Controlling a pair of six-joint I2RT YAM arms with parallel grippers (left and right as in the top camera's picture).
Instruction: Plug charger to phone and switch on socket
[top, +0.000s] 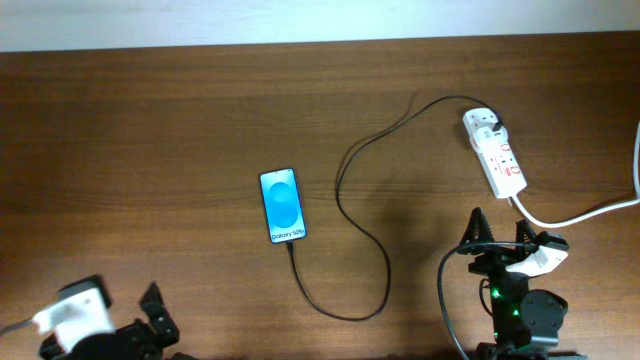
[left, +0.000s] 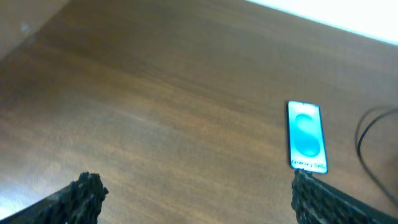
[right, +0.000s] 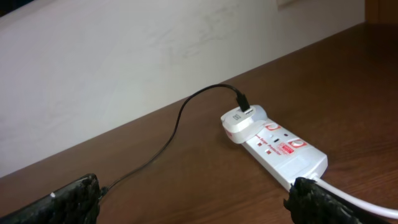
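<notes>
While the charger (top: 339, 190) runs from phone (top: 283, 205) to socket (top: 497, 152) on the worktop (top: 150, 150) | left gripper (left: 193, 186) wide, empty | right gripper (right: 194, 186) wide, empty

The black two-finger right gripper (top: 498, 224) tapers to pointed tips, with a white plastic block (top: 545, 255), a small green light (top: 494, 293) and a thin black wire (top: 442, 290) alongside. The black left gripper (left: 196, 190) has rough, grainy fingers (left: 84, 194) and a white housing (top: 75, 310).

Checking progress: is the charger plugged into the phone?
Apparently in: the charger ends at the bottom edge of the phone; seating too small to confirm.
</notes>
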